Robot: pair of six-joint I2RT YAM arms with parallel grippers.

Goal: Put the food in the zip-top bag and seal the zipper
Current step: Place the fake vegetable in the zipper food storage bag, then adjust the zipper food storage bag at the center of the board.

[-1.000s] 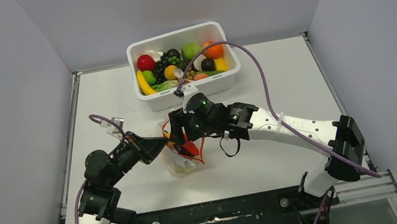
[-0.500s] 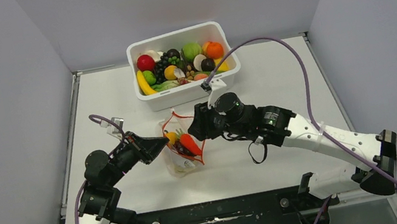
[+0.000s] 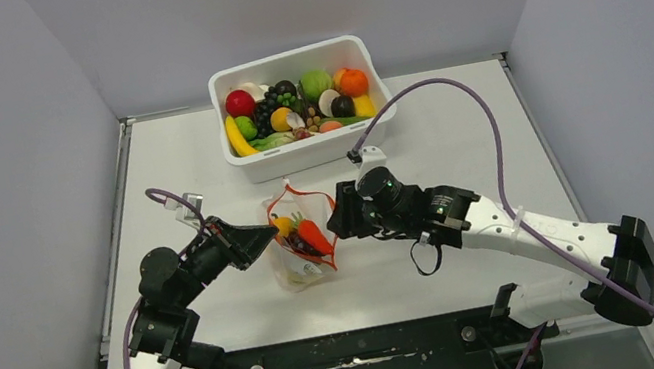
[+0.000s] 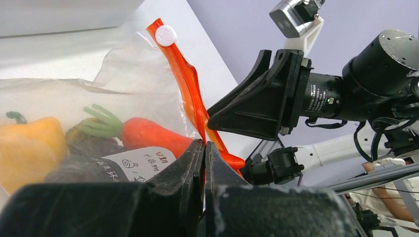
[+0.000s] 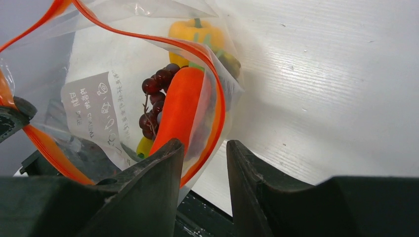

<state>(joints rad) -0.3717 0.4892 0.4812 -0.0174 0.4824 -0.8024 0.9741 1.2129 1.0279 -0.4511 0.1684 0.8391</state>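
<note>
Carrot [image 3: 313, 237] now inside zip-top bag [image 3: 298, 273] w/ pepper [image 3: 282, 224] & grapes [image 5: 154, 94]. Right gripper [image 3: 338, 224] has backed off to bag's right edge, jaws narrowed, apart, empty. Left gripper [image 3: 269, 236] pinches zipper [image 4: 190, 94] at bag's left. We reckon sealing's next.

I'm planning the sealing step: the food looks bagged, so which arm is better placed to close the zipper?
Right. The right tool is open, holds nothing, and sits at the open zipper of the zip-top bag. The left tool is shut on the bag's edge, anchoring it.
</note>
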